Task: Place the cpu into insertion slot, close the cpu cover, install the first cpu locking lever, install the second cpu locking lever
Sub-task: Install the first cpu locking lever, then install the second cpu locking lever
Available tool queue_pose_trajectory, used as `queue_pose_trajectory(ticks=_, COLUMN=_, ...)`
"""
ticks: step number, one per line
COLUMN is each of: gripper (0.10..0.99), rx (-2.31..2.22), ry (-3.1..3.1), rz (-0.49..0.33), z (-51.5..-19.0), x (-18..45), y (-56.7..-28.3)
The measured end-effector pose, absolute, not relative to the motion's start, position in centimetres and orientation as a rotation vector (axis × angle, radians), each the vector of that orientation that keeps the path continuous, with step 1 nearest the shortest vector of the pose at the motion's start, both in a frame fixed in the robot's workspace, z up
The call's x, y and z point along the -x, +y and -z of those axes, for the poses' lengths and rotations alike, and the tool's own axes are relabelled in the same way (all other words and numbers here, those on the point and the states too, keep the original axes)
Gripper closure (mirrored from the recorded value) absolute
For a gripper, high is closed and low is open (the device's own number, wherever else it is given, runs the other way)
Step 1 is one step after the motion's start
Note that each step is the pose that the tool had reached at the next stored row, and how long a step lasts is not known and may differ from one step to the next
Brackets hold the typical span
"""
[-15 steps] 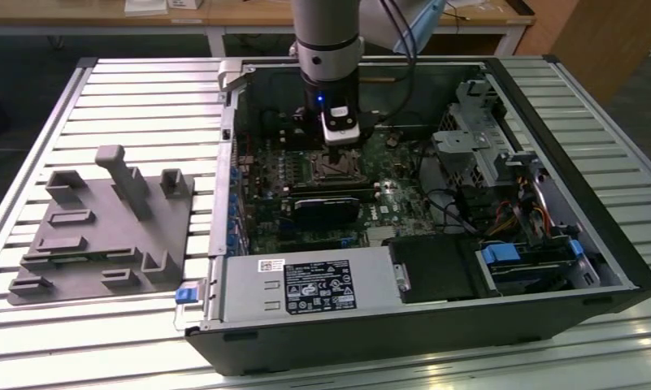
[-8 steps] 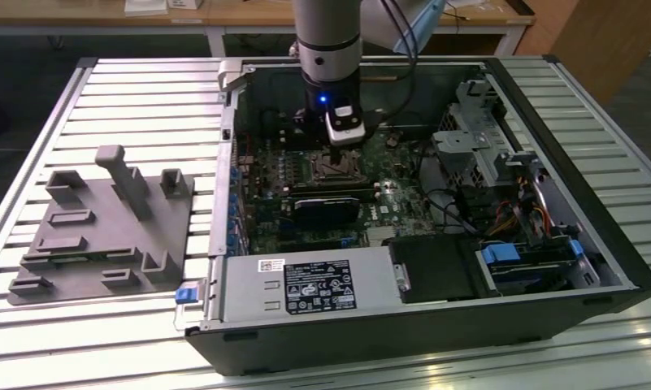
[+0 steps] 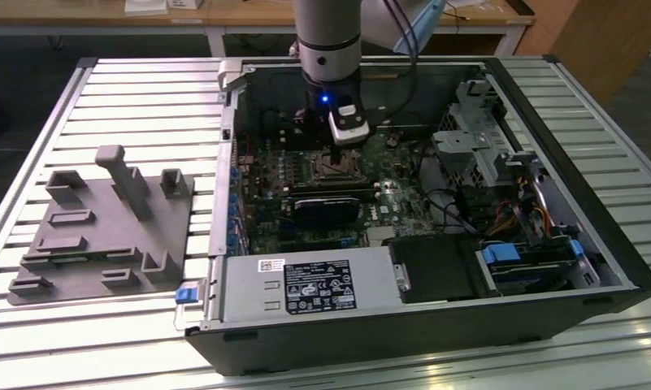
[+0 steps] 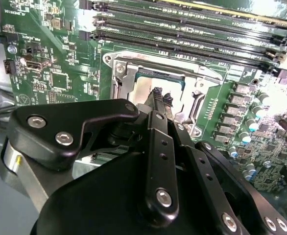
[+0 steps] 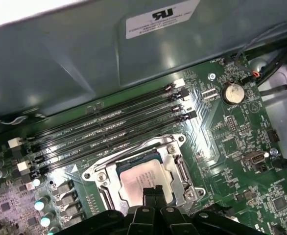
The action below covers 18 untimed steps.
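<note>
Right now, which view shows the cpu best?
The first wrist view: the cpu lies flat in the slot, its silvery top plain. The second wrist view shows it partly behind the gripper; the exterior view shows just the dark socket area.

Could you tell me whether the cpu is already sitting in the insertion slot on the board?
Yes, in the first wrist view the cpu lies flat in the insertion slot, its silvery top framed by the metal rim.

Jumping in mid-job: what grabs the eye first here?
The open computer case on the slatted table, with the arm reaching down into it. Its tool hangs right over the silvery cpu sitting in the insertion slot, beside the long memory slots. A grey holder lies at the exterior view's left.
</note>
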<state>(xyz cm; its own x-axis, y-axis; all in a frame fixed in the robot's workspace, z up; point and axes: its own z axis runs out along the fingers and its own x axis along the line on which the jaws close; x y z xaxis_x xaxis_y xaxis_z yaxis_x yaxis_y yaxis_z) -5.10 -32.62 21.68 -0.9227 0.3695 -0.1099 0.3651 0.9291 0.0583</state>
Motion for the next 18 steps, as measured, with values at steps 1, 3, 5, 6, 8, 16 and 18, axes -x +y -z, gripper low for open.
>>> queue_pose_trajectory(ticks=1, gripper=0.98, rx=-0.565, ry=2.968, rz=-0.056, z=-21.8, x=5.1, y=-32.6)
queue_pose_trajectory(ticks=3, gripper=0.98, rx=-0.563, ry=2.969, rz=-0.056, z=-22.2, x=5.1, y=-32.6)
queue_pose_trajectory(ticks=5, gripper=0.98, rx=-0.561, ry=2.969, rz=-0.056, z=-22.6, x=5.1, y=-32.6)
queue_pose_trajectory(ticks=6, gripper=0.98, rx=-0.56, ry=2.97, rz=-0.056, z=-22.8, x=5.1, y=-32.6)
queue_pose_trajectory(ticks=8, gripper=0.98, rx=-0.56, ry=2.97, rz=-0.055, z=-23.2, x=5.1, y=-32.6)
queue_pose_trajectory(ticks=16, gripper=0.98, rx=-0.559, ry=2.969, rz=-0.054, z=-24.0, x=5.1, y=-32.6)
queue_pose_trajectory(ticks=18, gripper=0.98, rx=-0.559, ry=2.97, rz=-0.054, z=-24.1, x=5.1, y=-32.6)
